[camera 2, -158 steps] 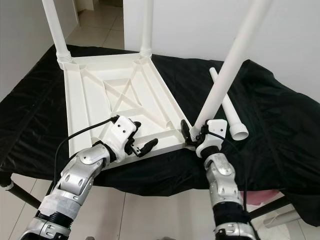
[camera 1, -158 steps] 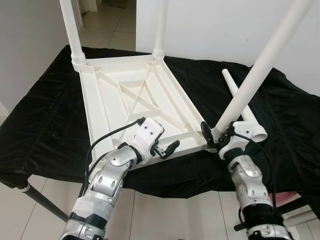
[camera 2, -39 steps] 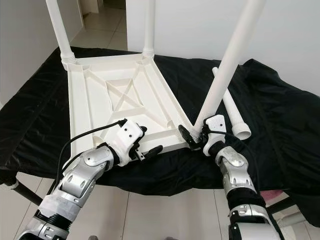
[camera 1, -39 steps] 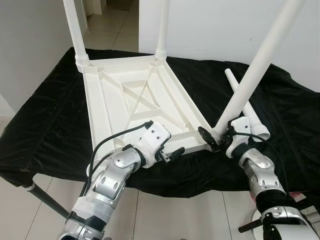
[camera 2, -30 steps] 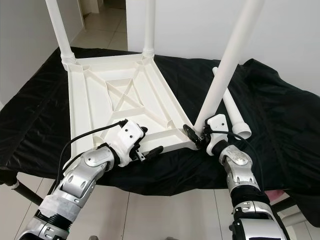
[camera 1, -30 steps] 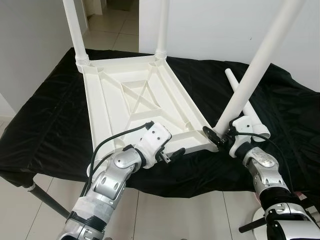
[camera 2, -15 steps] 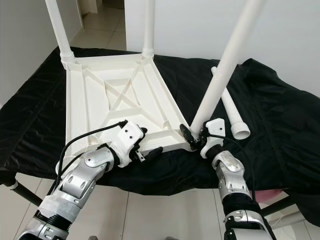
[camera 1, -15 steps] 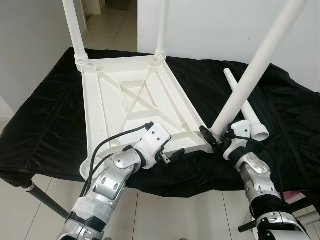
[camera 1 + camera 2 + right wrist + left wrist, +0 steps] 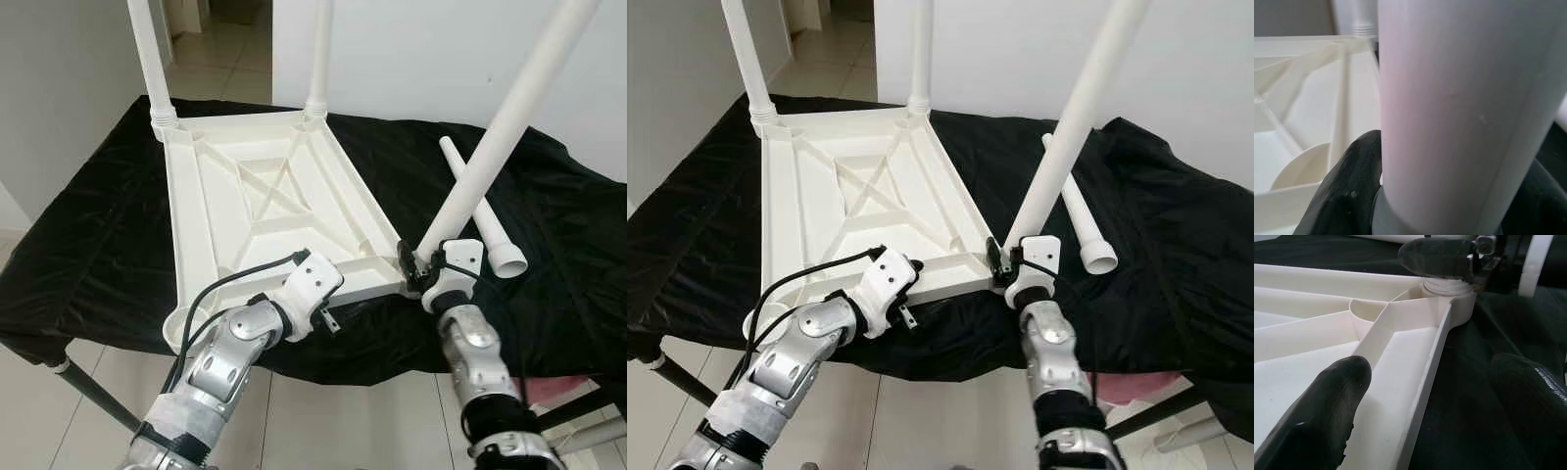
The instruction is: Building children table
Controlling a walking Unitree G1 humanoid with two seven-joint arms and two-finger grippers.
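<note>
— Where's the table?
— Upside down on the black cloth [image 9: 88, 245], table [image 9: 255, 196] frame at 12 o'clock.
— Your pincers?
— My right pincer [image 9: 419, 266] pinches the slanted leg [image 9: 490, 147] at its socket; my left pincer [image 9: 1425, 396] is spread astride the near rim.

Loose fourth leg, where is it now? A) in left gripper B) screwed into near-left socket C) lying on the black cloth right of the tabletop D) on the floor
C: the loose leg lies flat on the black cloth, right of the upturned tabletop.
</note>
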